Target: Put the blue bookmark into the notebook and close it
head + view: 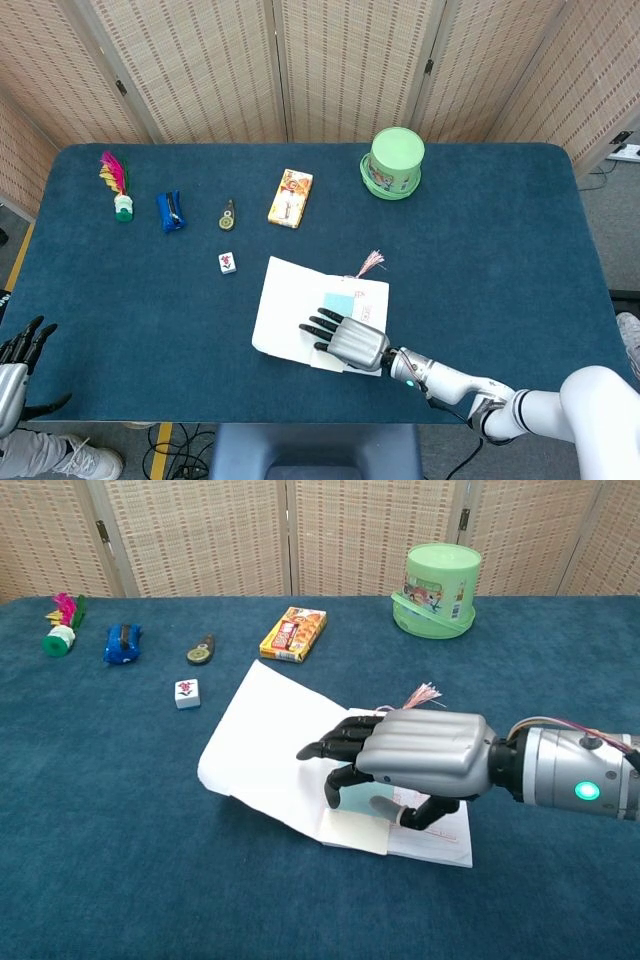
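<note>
The notebook (pixel 295 320) lies open near the table's front edge, its left page (pixel 265 745) raised a little off the cloth. The light blue bookmark (pixel 338 303) rests flat on the right page, and its pink tassel (pixel 372 263) trails past the notebook's far edge. My right hand (pixel 346 340) is over the bookmark's near end with its fingers stretched out and apart, pointing left and holding nothing. In the chest view this hand (pixel 415 765) hides most of the bookmark; the tassel (pixel 422 694) shows behind it. My left hand (pixel 20 358) hangs off the table's front left corner, fingers spread.
Along the far side stand a green tub (pixel 396 160), a snack box (pixel 290 197), a small round tool (pixel 227 215), a blue clip (pixel 170 211) and a feathered shuttlecock (pixel 117 186). A white tile (pixel 228 262) lies just left of the notebook.
</note>
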